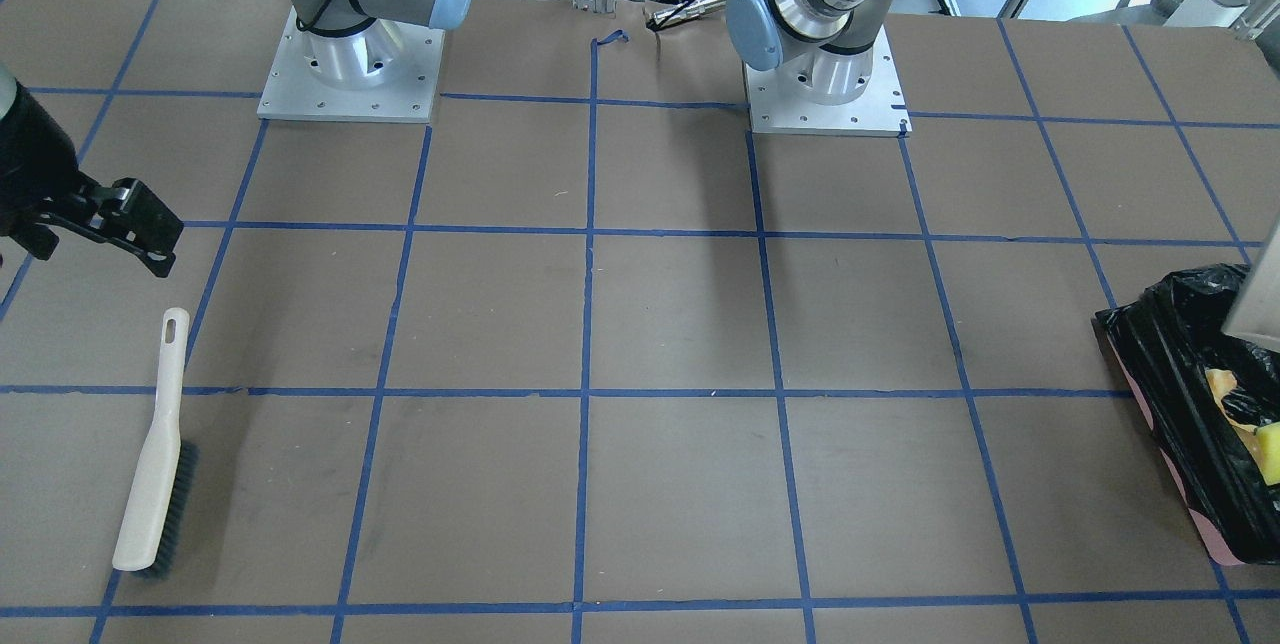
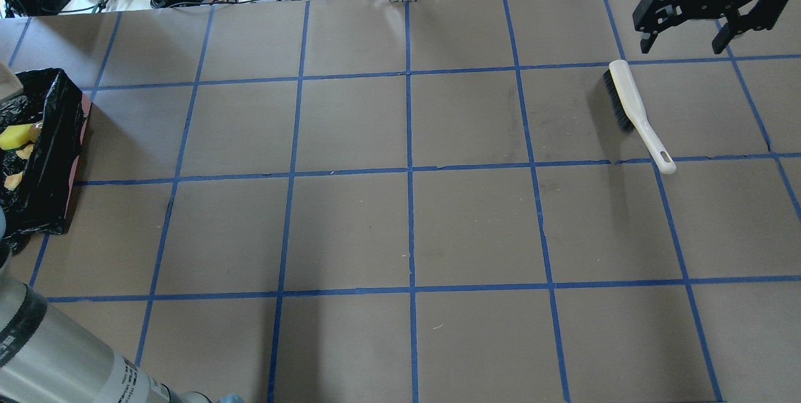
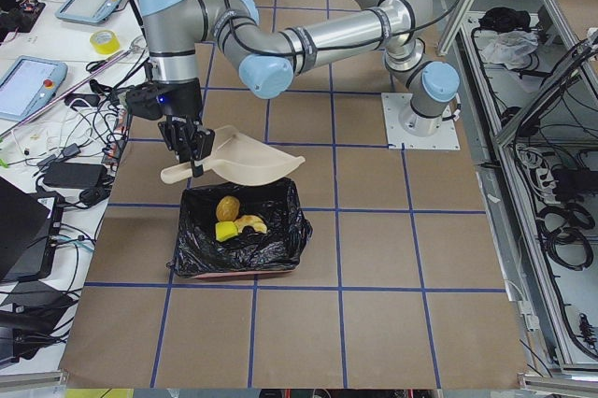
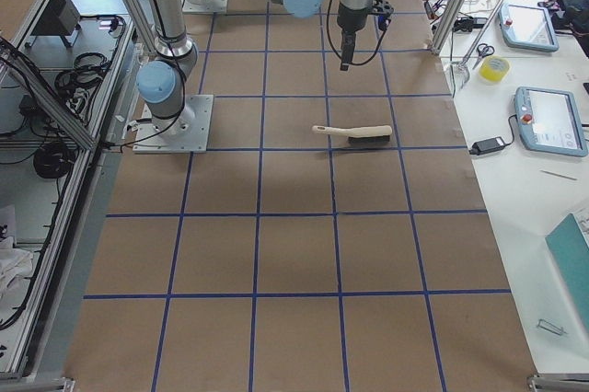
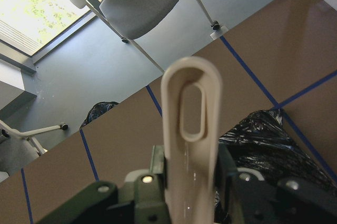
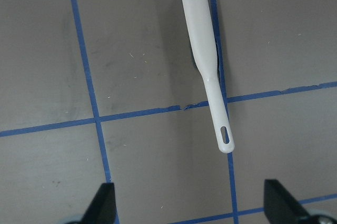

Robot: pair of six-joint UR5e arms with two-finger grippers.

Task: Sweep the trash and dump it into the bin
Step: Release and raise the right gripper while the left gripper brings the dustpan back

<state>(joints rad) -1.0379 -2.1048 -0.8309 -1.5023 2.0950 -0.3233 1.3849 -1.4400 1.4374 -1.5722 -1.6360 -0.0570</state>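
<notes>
"Beige dustpan [image 3: 254,160]: report the hold."

"My left gripper [image 3: 193,157] is clamped on it. The wrist view shows the handle [image 5: 189,129] rising out of the clamp. The scoop juts out to one side of the gripper, above the bin [image 3: 285,244]."

"Location of the trash?"

"Below the gripper, inside the bin: the potato-like lump [image 3: 227,206], the yellow sponge piece [image 3: 224,231] and the croissant [image 3: 250,224], bunched close together. None shows on the table [image 2: 407,228]. I judge the dump to be at its end."

"Procedure to finish it well?"

"1. Hold the scoop's lip over the opening, inside the bin's rim, until the scoop is confirmed empty. From the side view I see nothing in it, but its wall hides part.
2. Tilt lip-down, not sideways, so any remainder drops beneath the lip and not past the rim.
3. Lift straight up before moving off. The crinkly black rim stands close under the scoop and could snag, dragging the bin.
4. Do not loosen the clamp over the bin."

"Right side?"

"My right gripper [image 2: 682,46] has its fingers spread and carries nothing. The brush [image 2: 632,106] lies flat on the table, below and just ahead of it, apart from the fingers. This step needs nothing from it."
</notes>
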